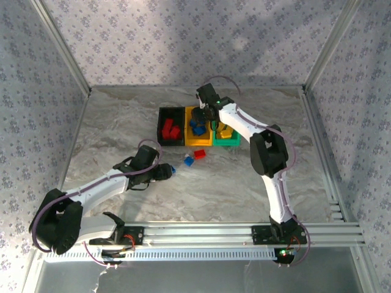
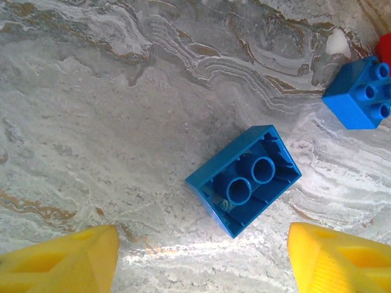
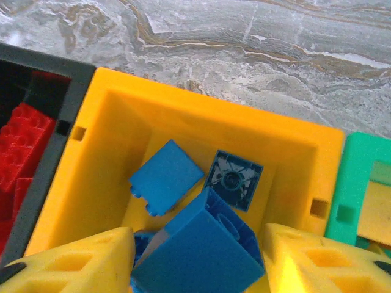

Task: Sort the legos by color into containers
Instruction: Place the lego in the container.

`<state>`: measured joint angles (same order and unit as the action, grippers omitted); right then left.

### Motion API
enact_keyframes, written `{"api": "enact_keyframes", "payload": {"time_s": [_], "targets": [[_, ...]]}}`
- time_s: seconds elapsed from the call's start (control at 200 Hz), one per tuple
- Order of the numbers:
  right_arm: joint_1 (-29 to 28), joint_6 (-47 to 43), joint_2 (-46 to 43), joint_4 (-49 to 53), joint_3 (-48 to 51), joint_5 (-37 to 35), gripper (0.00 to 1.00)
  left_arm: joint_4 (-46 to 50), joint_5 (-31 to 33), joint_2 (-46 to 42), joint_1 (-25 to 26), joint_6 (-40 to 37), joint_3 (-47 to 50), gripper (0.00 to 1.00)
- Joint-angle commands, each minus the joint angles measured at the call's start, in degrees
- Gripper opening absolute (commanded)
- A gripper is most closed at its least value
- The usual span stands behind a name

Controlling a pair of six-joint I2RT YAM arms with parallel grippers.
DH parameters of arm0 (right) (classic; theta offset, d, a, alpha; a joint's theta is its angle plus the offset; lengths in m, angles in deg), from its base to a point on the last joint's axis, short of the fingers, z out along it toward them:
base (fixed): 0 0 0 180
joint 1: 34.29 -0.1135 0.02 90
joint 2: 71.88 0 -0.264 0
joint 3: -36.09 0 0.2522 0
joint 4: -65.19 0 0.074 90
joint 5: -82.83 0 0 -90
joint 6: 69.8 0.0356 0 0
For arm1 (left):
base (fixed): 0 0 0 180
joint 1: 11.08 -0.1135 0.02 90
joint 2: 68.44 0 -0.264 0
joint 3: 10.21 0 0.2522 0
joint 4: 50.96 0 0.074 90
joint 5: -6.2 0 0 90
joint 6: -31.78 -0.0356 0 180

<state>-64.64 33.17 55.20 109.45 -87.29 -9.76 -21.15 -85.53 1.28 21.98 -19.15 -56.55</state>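
My right gripper [image 3: 198, 259] hangs over the yellow-orange bin [image 3: 201, 104]. A tilted blue lego [image 3: 201, 250] lies between its fingers, with a gap on the right side, so the jaws are open. Two more blue legos [image 3: 165, 177] lie in that bin. The black bin [image 3: 58, 128] holds red legos [image 3: 21, 146], and the green bin [image 3: 357, 183] holds a yellow one [image 3: 376, 213]. My left gripper [image 2: 201, 256] is open, low over the table, just short of an upside-down blue lego [image 2: 244, 180]. Beyond it sits another blue lego [image 2: 360, 91] with a red one [image 2: 385, 46] at the frame edge.
The three bins stand side by side at the table's middle back: black [image 1: 171, 128], yellow-orange [image 1: 197, 139], green [image 1: 227, 139]. A loose blue lego [image 1: 189, 161] and a red lego [image 1: 200, 154] lie in front of them. Patterned walls and metal rails enclose the marble table [image 1: 122, 122].
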Motion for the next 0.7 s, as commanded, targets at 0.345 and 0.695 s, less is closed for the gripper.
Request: {"api": "enact_keyframes", "payload": {"time_s": [0.345, 0.695], "targets": [[-2.0, -1.3, -15.8, -1.7, 13.7, 1.5, 0.65, 2.4, -2.1, 6.0, 1.1, -2.9, -7.3, 0.73], [-5.1, 0.1, -31.7, -8.4, 36.5, -0.3, 0.65, 3.8, 0.2, 12.5, 2.8, -3.3, -11.8, 0.72]]}}
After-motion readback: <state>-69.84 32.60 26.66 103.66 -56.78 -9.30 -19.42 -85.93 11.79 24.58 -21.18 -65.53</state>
